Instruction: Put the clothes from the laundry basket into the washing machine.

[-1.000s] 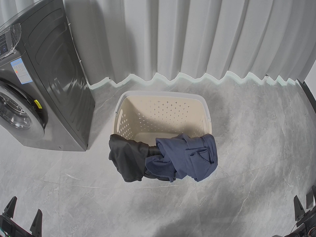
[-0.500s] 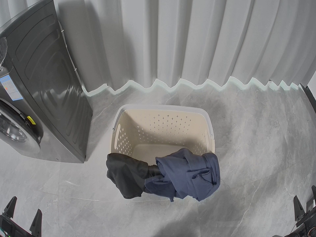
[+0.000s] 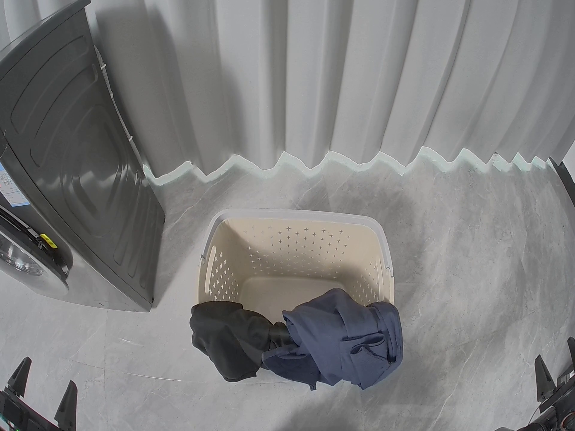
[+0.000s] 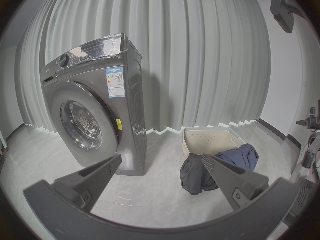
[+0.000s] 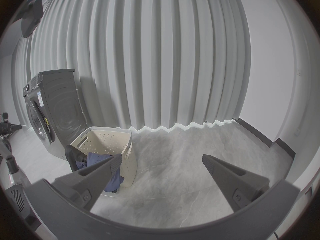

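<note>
A cream laundry basket stands on the grey floor in front of me. Over its near rim hang a black garment and a blue garment, side by side. The basket with both garments also appears in the left wrist view, and the basket in the right wrist view. The dark grey washing machine stands at the left, its round door ajar. My left gripper is open low at the left, my right gripper open low at the right, both empty and short of the basket.
A white pleated curtain closes off the back. Open floor lies to the right of the basket and between basket and machine. A dark baseboard runs along the right wall.
The whole head view has shifted: basket and washing machine sit lower, the machine also further left, so the camera has moved closer. Both grippers hold the same place in the picture.
</note>
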